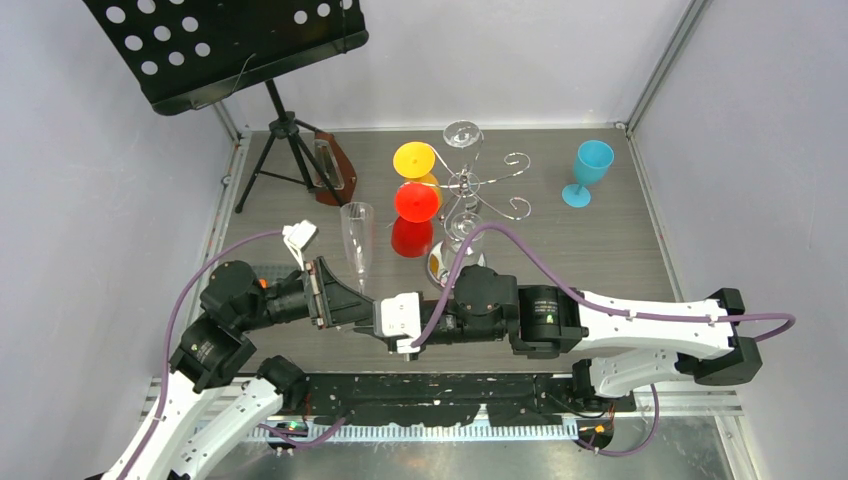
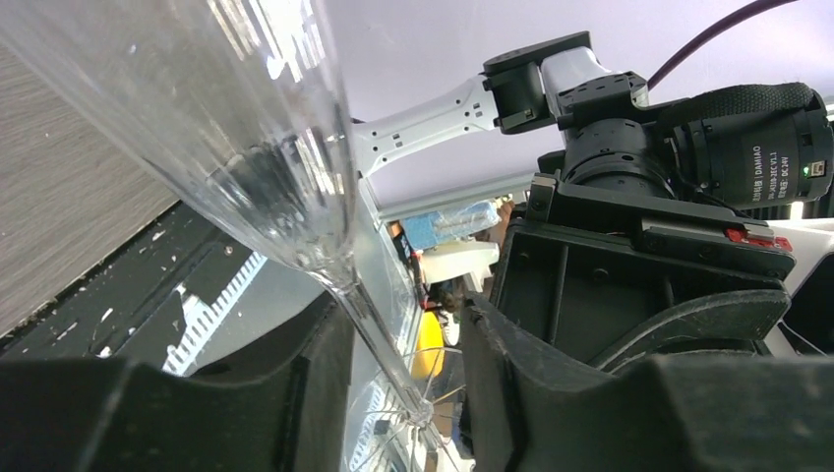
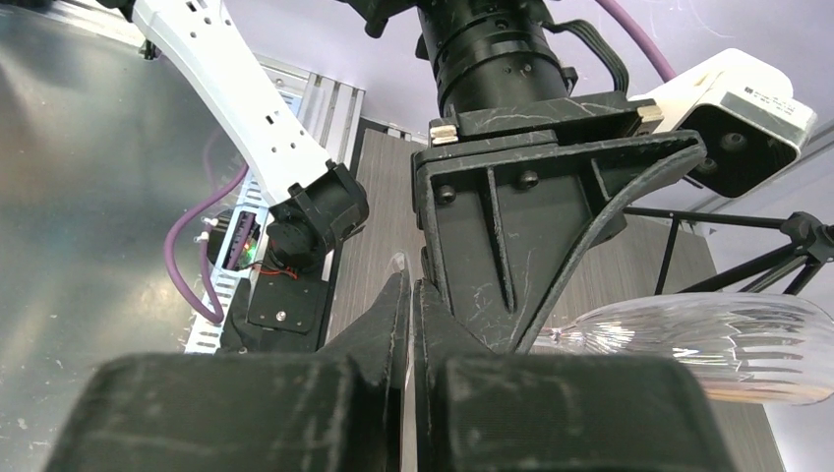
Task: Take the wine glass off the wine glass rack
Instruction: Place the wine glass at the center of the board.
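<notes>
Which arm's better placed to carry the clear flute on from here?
Left, likely. The left gripper straddles the stem of the flute, jaws not yet tight. The right gripper, shut, seems to pinch only the foot rim, arm stretched across.

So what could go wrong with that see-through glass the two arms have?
The clear flute glass could slip: its thin stem sits between the left fingers with gaps beside it, so they don't seem to pinch it yet. The right fingers appear to clamp only the edge of its foot, a small hold. The red goblet is close by and might get knocked.
</notes>
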